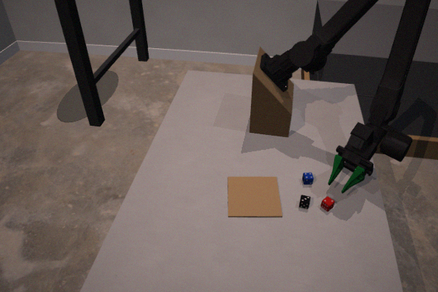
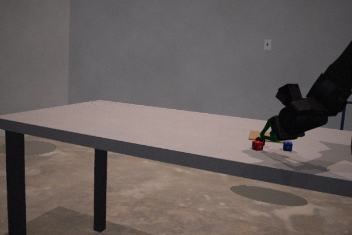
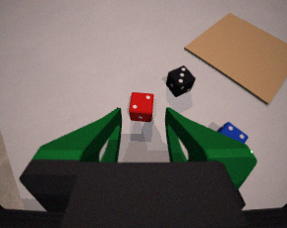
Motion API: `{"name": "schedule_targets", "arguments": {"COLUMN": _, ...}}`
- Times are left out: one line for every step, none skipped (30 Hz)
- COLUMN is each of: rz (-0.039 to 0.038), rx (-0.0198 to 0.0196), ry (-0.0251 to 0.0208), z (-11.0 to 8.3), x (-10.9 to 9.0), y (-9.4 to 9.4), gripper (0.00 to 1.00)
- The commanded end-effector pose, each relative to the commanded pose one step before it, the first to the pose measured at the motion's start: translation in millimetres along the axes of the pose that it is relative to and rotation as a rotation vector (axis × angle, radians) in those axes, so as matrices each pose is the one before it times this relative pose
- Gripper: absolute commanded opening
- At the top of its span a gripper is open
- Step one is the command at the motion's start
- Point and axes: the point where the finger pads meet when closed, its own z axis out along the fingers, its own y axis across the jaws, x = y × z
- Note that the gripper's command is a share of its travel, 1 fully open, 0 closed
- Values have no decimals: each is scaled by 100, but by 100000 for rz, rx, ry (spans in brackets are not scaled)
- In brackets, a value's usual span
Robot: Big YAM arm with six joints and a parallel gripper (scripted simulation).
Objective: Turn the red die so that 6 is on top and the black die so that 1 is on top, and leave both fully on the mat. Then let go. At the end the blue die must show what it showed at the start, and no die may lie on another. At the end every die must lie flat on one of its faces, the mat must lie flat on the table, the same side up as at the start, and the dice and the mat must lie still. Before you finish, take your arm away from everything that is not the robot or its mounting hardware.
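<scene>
The red die [image 1: 327, 204] [image 2: 257, 145] [image 3: 142, 100] lies flat on the table, off the mat, with two pips on top. The black die [image 1: 304, 202] [image 3: 180, 81] lies beside it, also off the mat; its top seems to show three pips in the wrist view. The blue die [image 1: 308, 178] [image 2: 287, 146] [image 3: 233, 133] lies apart, partly hidden by a finger in the wrist view. The tan mat [image 1: 254, 196] [image 2: 254, 135] [image 3: 244, 55] lies flat. My gripper [image 1: 335, 188] [image 3: 143, 113] is part-way open and empty, above the table and short of the red die on the arm's side.
A brown wedge-shaped block [image 1: 270, 113] stands farther back on the table [image 1: 185, 148] [image 2: 160, 131], with a black device on its slanted face. The table's side edge runs close to the gripper and the red die.
</scene>
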Motion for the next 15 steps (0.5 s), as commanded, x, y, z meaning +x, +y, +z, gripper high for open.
{"name": "schedule_targets", "arguments": {"rz": 384, "rx": -330, "ry": -1647, "z": -568, "x": -1835, "y": 312, "gripper": 40}}
{"name": "schedule_targets", "arguments": {"rz": 526, "rx": -864, "ry": -39, "z": -275, "x": -466, "y": 593, "gripper": 40}}
{"name": "schedule_targets", "arguments": {"rz": -401, "rx": 632, "ry": 24, "z": -178, "x": -363, "y": -447, "gripper": 40}}
{"name": "schedule_targets", "arguments": {"rz": -128, "rx": 194, "ry": 8, "z": -198, "x": -380, "y": -143, "gripper": 40}}
{"name": "schedule_targets", "arguments": {"rz": -1, "rx": -12, "ry": -2, "z": -201, "x": -375, "y": 0, "gripper": 40}}
{"name": "schedule_targets", "arguments": {"rz": -1, "rx": -11, "ry": -2, "z": -185, "x": -344, "y": 0, "gripper": 40}}
{"name": "schedule_targets", "arguments": {"rz": -2, "rx": -10, "ry": -2, "z": -164, "x": -305, "y": -1, "gripper": 40}}
{"name": "schedule_targets", "arguments": {"rz": -1, "rx": -8, "ry": -2, "z": -139, "x": -259, "y": 0, "gripper": 40}}
{"name": "schedule_targets", "arguments": {"rz": 137, "rx": -244, "ry": -21, "z": -132, "x": -233, "y": 162, "gripper": 40}}
{"name": "schedule_targets", "arguments": {"rz": 274, "rx": -479, "ry": -43, "z": -126, "x": -208, "y": 323, "gripper": 40}}
{"name": "schedule_targets", "arguments": {"rz": 25, "rx": -49, "ry": -6, "z": -61, "x": -110, "y": 31, "gripper": 40}}
{"name": "schedule_targets", "arguments": {"rz": -30, "rx": 47, "ry": 3, "z": -28, "x": -54, "y": -34, "gripper": 40}}
{"name": "schedule_targets", "arguments": {"rz": -7, "rx": 12, "ry": -23, "z": -12, "x": -26, "y": -8, "gripper": 40}}
{"name": "schedule_targets", "arguments": {"rz": -1939, "rx": 1617, "ry": 748, "z": 395, "x": 752, "y": -493, "gripper": 40}}
{"name": "schedule_targets", "arguments": {"rz": -589, "rx": 450, "ry": 332, "z": 113, "x": 241, "y": -135, "gripper": 40}}
